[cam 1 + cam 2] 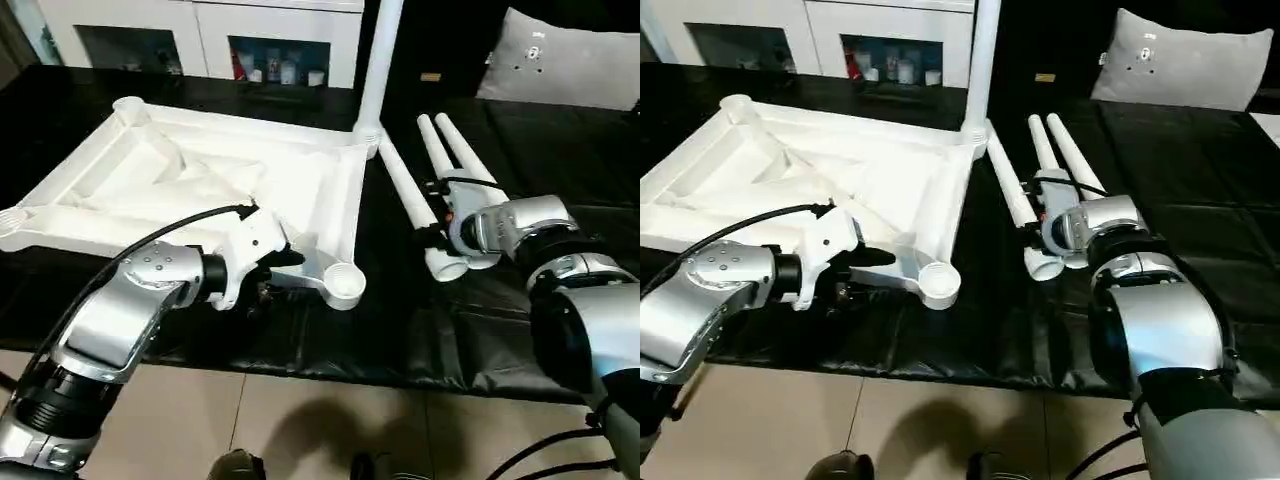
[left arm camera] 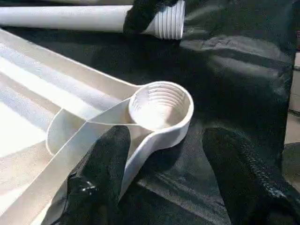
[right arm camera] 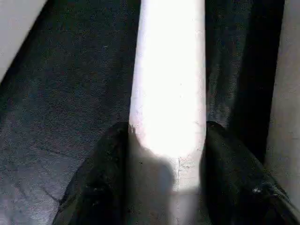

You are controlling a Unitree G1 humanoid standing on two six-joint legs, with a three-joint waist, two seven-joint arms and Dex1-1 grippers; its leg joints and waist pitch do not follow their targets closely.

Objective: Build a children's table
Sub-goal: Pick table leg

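Observation:
The white table top [image 1: 200, 170] lies upside down on the black cover, ribs facing up. One white leg [image 1: 378, 60] stands upright in its far right corner socket. Three more legs lie side by side to the right. My right gripper [image 3: 166, 136] is shut on the nearest of these legs [image 1: 405, 185], close to its threaded end [image 2: 171, 21], with a finger pressed to each side. My left gripper [image 2: 168, 136] is open at the near right corner socket [image 1: 345, 283]. One finger [image 2: 98, 178] hovers above the rib beside the socket, the other hangs over the cover outside the rim.
The black cover [image 1: 400, 330] drapes over the table's front edge, with tiled floor [image 1: 300, 420] below it. A white cabinet with glass doors [image 1: 270, 50] stands at the back. A grey cushion [image 1: 570, 60] lies at the far right.

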